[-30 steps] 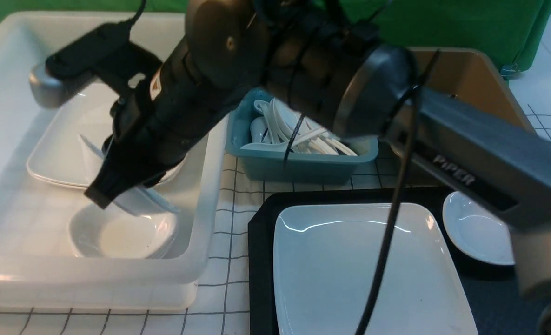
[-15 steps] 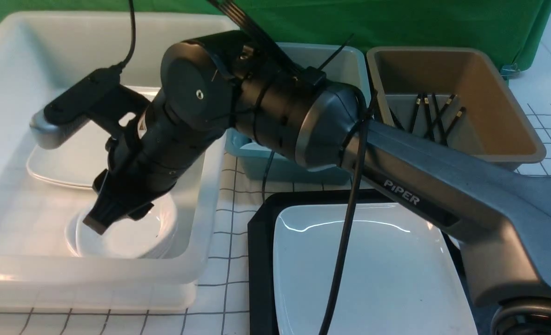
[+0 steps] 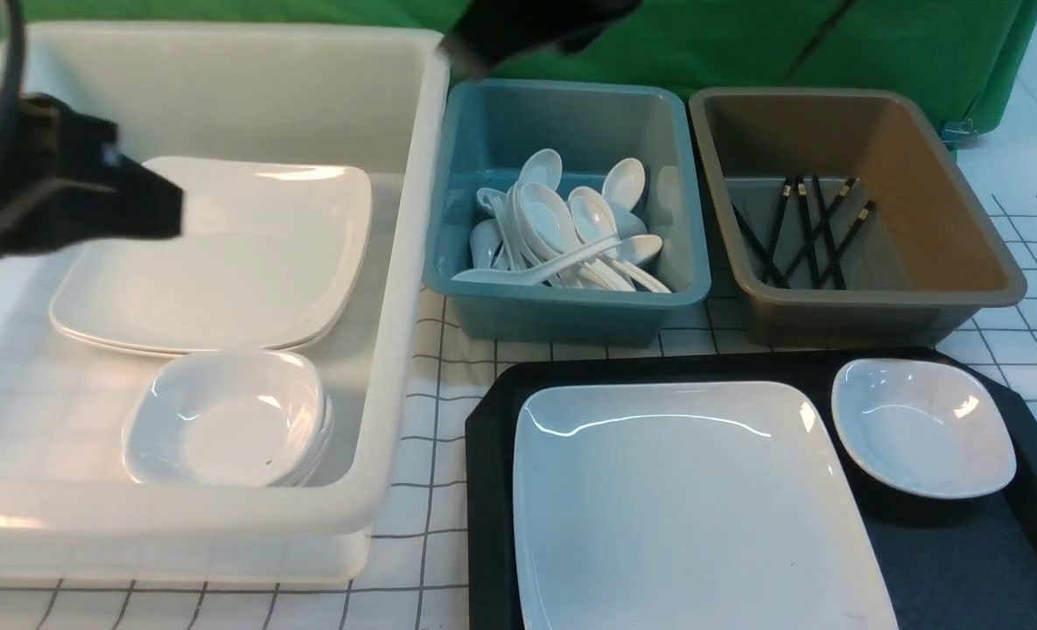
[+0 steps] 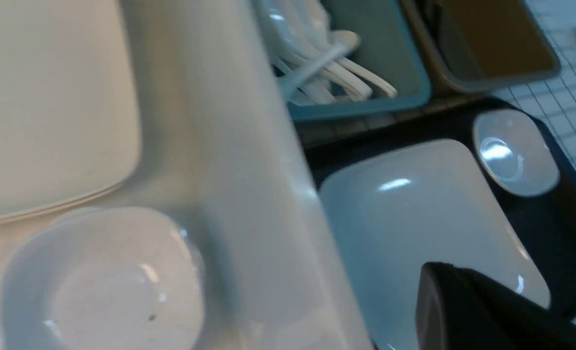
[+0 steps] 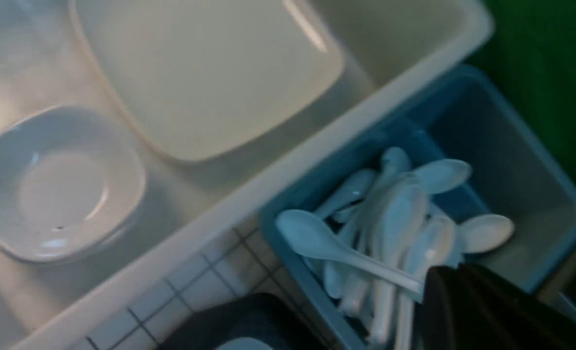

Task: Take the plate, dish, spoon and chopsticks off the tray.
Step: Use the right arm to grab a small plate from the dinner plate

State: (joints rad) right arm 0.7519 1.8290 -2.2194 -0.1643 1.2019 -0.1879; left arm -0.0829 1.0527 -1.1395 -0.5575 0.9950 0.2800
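The large white plate [image 3: 684, 507] lies on the black tray [image 3: 947, 560], with a small white dish [image 3: 921, 429] beside it at the tray's far right corner. No spoon or chopsticks show on the visible part of the tray. White spoons [image 3: 562, 227] fill the teal tub, and black chopsticks [image 3: 802, 232] lie in the brown tub. My left gripper [image 3: 164, 210] hovers shut and empty over the white tub's left side. The right gripper [image 3: 457, 48] is a dark blur high above the teal tub's back edge, shut and empty [image 5: 433, 277].
The big white tub [image 3: 422, 219] on the left holds stacked square plates [image 3: 220, 254] and stacked small dishes [image 3: 229, 420]. The teal tub [image 3: 571, 315] and the brown tub [image 3: 877, 319] stand behind the tray. A green backdrop closes the far side.
The right arm has left the white tub, leaving a dish on the stack there, and has risen up and back. The left gripper has come into view at the left.
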